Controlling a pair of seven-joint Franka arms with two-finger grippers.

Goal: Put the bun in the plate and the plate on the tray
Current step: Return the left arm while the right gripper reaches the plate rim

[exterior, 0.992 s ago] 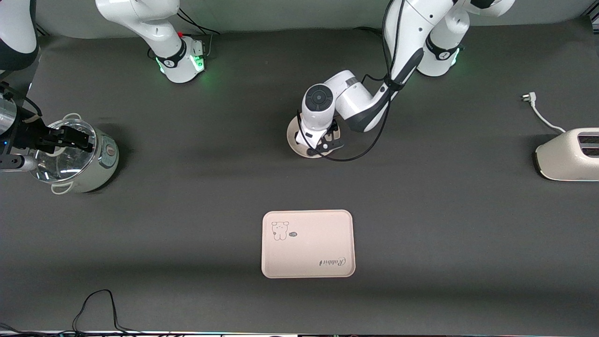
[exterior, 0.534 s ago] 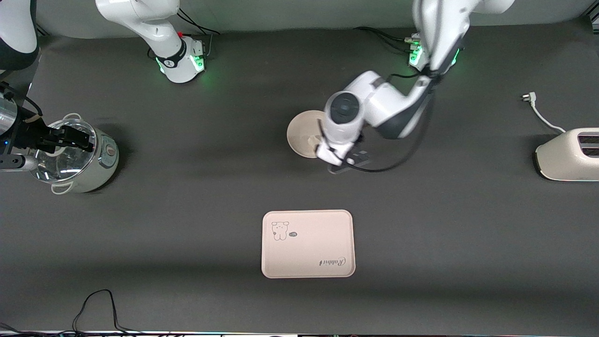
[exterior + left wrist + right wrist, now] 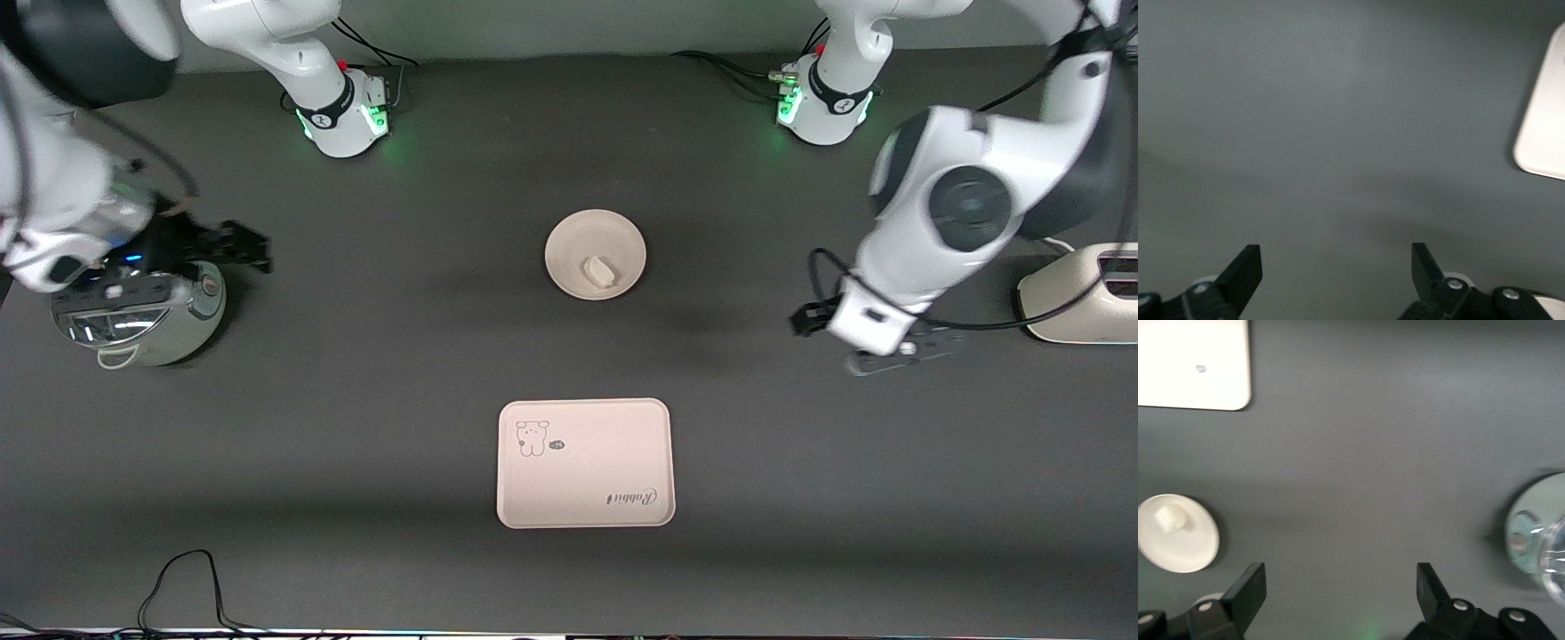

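The bun (image 3: 599, 270) lies in the round plate (image 3: 569, 240) at the middle of the table. Both also show in the right wrist view: the bun (image 3: 1169, 518), the plate (image 3: 1188, 547). The tray (image 3: 584, 484) lies flat, nearer to the front camera than the plate, and nothing is on it. Its corner shows in the right wrist view (image 3: 1198, 387). My left gripper (image 3: 896, 356) is open and empty above bare table toward the left arm's end, its fingers spread (image 3: 1245, 275). My right gripper (image 3: 242, 249) is open and empty above the table beside the cooker (image 3: 1338, 590).
A cooker (image 3: 147, 316) with a shiny lid stands at the right arm's end and shows in the right wrist view (image 3: 1538, 533). A cream toaster (image 3: 1080, 298) stands at the left arm's end. A cream-white rounded corner (image 3: 1545, 120) shows in the left wrist view.
My left gripper left the plate with the bun in it and swung up and toward the left arm's end. My right arm moved from over the cooker toward the table's middle.
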